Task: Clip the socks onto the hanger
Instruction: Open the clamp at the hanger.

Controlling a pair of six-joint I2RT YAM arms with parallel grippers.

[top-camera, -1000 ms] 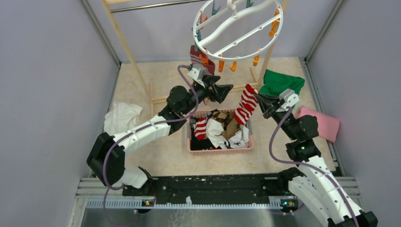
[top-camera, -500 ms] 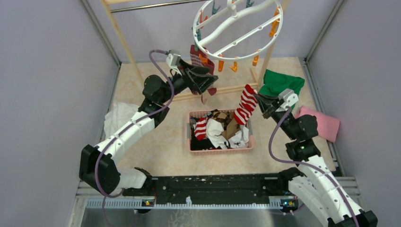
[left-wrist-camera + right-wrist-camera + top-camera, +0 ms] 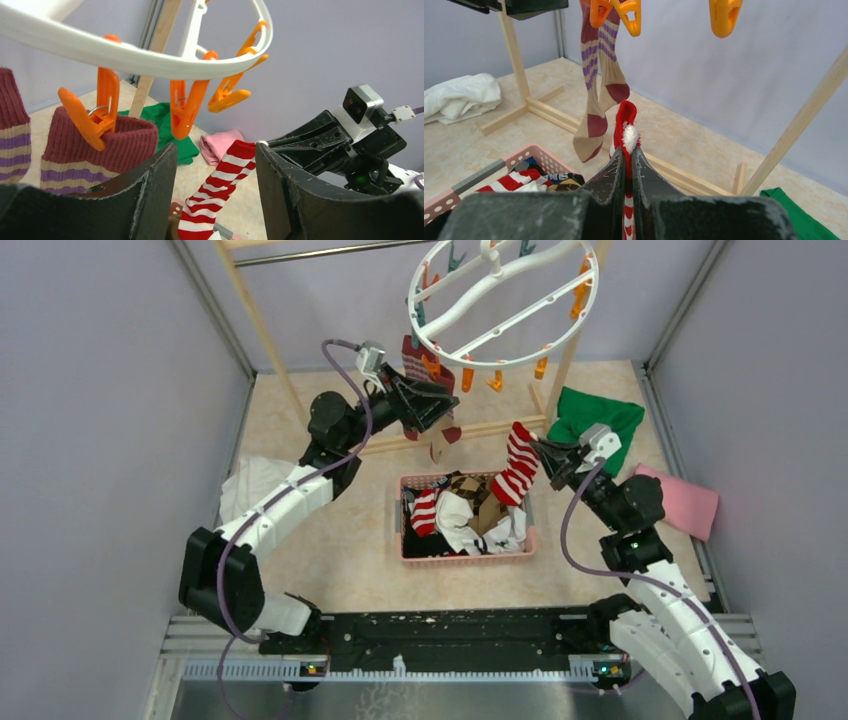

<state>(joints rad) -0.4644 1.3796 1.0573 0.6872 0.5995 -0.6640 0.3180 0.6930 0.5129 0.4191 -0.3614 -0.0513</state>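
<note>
The hanger (image 3: 590, 302), a white ring with orange pegs (image 3: 184, 107), hangs at the back. Two tan and maroon striped socks (image 3: 95, 145) are clipped to its near-left pegs, and they also show in the right wrist view (image 3: 594, 65). My left gripper (image 3: 438, 406) is raised just under the ring beside those socks. It is open with nothing between its fingers (image 3: 216, 148). My right gripper (image 3: 545, 454) is shut on the cuff of a red-and-white striped sock (image 3: 516, 465), which dangles over the pink basket (image 3: 408, 552). More socks (image 3: 465, 515) lie in the basket.
The wooden rack frame (image 3: 265, 335) stands behind the basket, its base bars on the floor. A green cloth (image 3: 595, 415) and a pink cloth (image 3: 688, 502) lie to the right. A white cloth (image 3: 255, 485) lies to the left. Grey walls close in both sides.
My left arm has risen a little near the hanger ring, and its jaws have narrowed. My right gripper has shifted slightly left with the striped sock.
</note>
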